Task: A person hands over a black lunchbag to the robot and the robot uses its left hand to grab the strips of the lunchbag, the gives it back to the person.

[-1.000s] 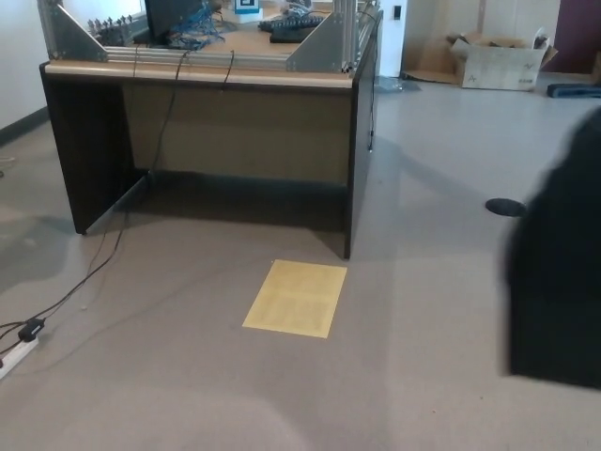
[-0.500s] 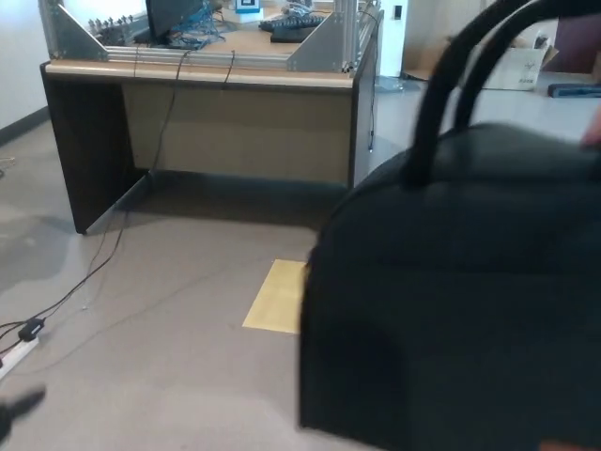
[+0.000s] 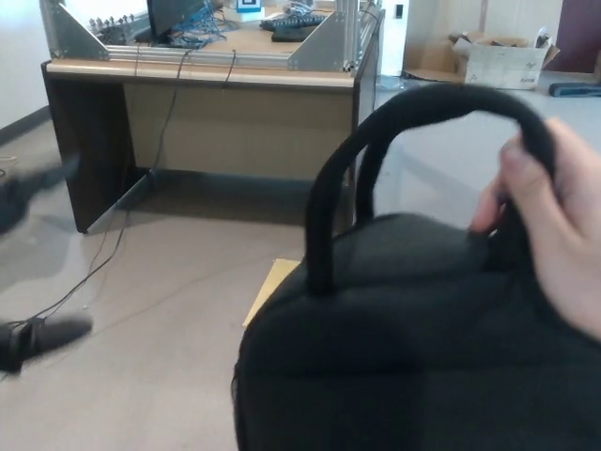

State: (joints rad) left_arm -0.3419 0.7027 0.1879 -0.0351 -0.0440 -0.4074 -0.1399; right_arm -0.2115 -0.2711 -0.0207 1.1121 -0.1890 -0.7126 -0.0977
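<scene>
Since a moment ago the black lunchbag (image 3: pixel 413 348) has come closer and leftward, a person's hand (image 3: pixel 554 235) lifting its soft arched straps (image 3: pixel 413 113) clear for us, while our left hand (image 3: pixel 38 263) blurs in at picture left, fingers apart, holding nothing.

Lunchbag (image 3: pixel 413 348) cut off bottom and right; left hand (image 3: pixel 33 268) blurred at left edge, fingers indistinct.
</scene>
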